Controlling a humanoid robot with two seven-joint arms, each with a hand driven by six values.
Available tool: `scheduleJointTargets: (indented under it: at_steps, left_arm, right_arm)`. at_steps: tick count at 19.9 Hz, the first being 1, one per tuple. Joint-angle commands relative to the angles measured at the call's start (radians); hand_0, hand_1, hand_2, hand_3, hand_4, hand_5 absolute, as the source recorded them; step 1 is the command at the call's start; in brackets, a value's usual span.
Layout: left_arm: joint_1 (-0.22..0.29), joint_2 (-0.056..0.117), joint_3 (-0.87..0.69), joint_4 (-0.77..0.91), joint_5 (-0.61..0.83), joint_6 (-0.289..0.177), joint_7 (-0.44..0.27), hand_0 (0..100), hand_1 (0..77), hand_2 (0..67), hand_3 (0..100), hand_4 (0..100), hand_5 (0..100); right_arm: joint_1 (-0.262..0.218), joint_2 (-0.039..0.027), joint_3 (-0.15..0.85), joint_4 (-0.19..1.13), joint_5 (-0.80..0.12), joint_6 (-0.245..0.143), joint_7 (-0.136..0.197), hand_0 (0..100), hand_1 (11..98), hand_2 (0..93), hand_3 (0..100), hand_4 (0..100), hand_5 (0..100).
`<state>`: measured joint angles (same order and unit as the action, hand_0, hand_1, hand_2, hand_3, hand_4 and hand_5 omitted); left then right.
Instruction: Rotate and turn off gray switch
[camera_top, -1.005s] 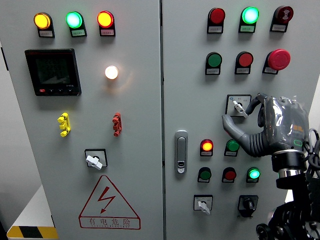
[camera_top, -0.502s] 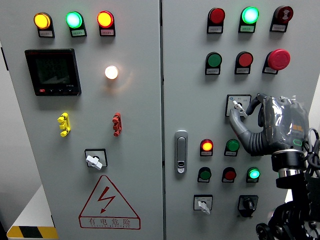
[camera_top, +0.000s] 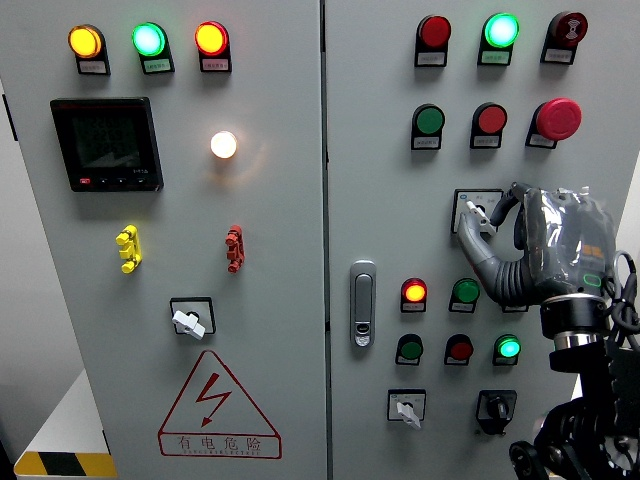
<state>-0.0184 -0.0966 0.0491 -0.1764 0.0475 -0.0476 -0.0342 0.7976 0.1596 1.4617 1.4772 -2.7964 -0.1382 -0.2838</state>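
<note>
1. Grey panel (camera_top: 270, 330) fills the view; white wall at left edge.
2. Gray switch (camera_top: 474, 211) in the right door's middle column, mid-height.
3. Right hand (camera_top: 545, 250), fingers (camera_top: 470, 240) curled, touching switch; grip unclear.

The robot's grey plastic-wrapped right hand (camera_top: 545, 250) covers the right part of the small gray rotary switch (camera_top: 474, 209) on its square plate, the small white labels under the round lamps are too tiny to read, and the yellow-black striped corner (camera_top: 60, 464) is cropped.
</note>
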Motion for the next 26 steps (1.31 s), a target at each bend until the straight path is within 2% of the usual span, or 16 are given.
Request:
scheduleJointTargets:
  at_steps: [1, 7, 12, 19, 26]
  left_arm:
    - [0.000, 0.000, 0.000, 0.000, 0.000, 0.000, 0.000, 0, 0.0, 10.2, 21, 12, 13]
    - [0.000, 0.000, 0.000, 0.000, 0.000, 0.000, -0.001, 0, 0.0, 10.2, 21, 12, 13]
    - [0.000, 0.000, 0.000, 0.000, 0.000, 0.000, 0.000, 0, 0.0, 10.2, 21, 12, 13]
    - [0.000, 0.000, 0.000, 0.000, 0.000, 0.000, 0.000, 0, 0.0, 10.2, 21, 12, 13]
    - [0.000, 0.000, 0.000, 0.000, 0.000, 0.000, -0.001, 0, 0.0, 10.2, 21, 12, 13]
  right_arm:
    - [0.002, -0.0001, 0.000, -0.001, 0.000, 0.000, 0.000, 46, 35.3, 68.6, 100, 100, 100]
    - [0.002, -0.0001, 0.000, 0.000, 0.000, -0.001, 0.000, 44, 37.6, 69.6, 100, 100, 100]
    - [0.000, -0.0001, 0.000, 0.000, 0.000, -0.001, 0.000, 58, 35.3, 71.3, 100, 100, 100]
    - [0.000, -0.0001, 0.000, 0.000, 0.000, -0.001, -0.002, 65, 34.6, 72.3, 100, 100, 100]
    - [-0.001, -0.0001, 0.000, 0.000, 0.000, -0.001, -0.005, 71, 32.8, 67.7, 100, 100, 99]
